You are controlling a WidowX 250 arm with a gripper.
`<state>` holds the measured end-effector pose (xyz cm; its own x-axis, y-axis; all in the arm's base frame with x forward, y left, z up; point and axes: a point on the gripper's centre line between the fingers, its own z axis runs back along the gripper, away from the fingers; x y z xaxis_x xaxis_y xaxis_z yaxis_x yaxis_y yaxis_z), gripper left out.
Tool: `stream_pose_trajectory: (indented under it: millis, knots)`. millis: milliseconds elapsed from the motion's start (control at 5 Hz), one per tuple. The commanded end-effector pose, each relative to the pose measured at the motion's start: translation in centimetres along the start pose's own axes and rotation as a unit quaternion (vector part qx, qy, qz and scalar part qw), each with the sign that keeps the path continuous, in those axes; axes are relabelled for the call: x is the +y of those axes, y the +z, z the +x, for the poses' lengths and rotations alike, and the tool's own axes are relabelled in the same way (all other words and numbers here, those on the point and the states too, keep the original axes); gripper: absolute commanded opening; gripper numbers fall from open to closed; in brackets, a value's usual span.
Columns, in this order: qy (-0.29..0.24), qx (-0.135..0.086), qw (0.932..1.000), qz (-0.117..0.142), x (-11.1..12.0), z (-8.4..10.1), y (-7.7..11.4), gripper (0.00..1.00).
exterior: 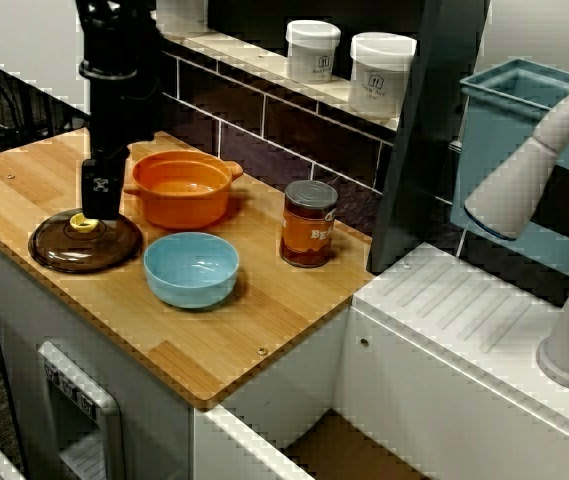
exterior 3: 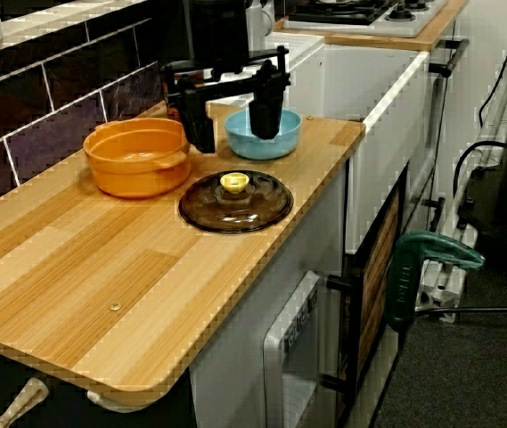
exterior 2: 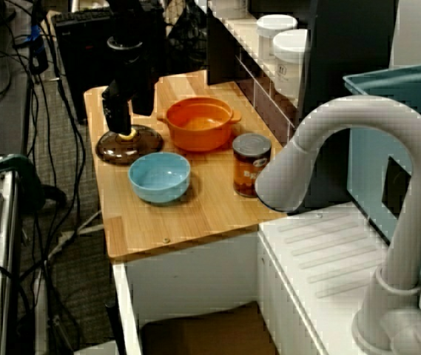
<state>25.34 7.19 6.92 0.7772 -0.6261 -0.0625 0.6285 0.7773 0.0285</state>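
Wooden counter (exterior: 264, 305) against dark tiles (exterior: 304, 132). From the front: gripper (exterior: 97, 208) directly over brown lid (exterior: 89, 250), empty orange pot (exterior: 182, 190) just beside. From the sink side: empty blue bowl (exterior 2: 159, 176) near the gripper, sealed can (exterior 2: 251, 166) farther off. From the counter end: jaws spread wide, close to yellow knob (exterior 3: 234, 183). Likely glass: stiff, slick, breakable, weighty; best hold, the knob.

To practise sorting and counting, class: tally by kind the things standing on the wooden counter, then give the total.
Pots: 1, the orange pot
Bowls: 1, the blue bowl
Lids: 1, the brown glass lid, under the open hand
Cans: 1, the can
Total: 4
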Motion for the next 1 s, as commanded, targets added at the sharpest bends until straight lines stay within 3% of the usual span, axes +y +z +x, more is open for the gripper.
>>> stream_pose_trajectory:
  millis: [0,400,800]
  knots:
    - [0.015,-0.006,0.9996,0.023,0.9,-1.7,-0.4,1.00]
    - [0.008,0.001,0.9996,0.025,0.6,-1.8,-1.3,1.00]
    - [0.002,0.002,0.9997,0.025,-0.3,-3.1,-1.9,1.00]
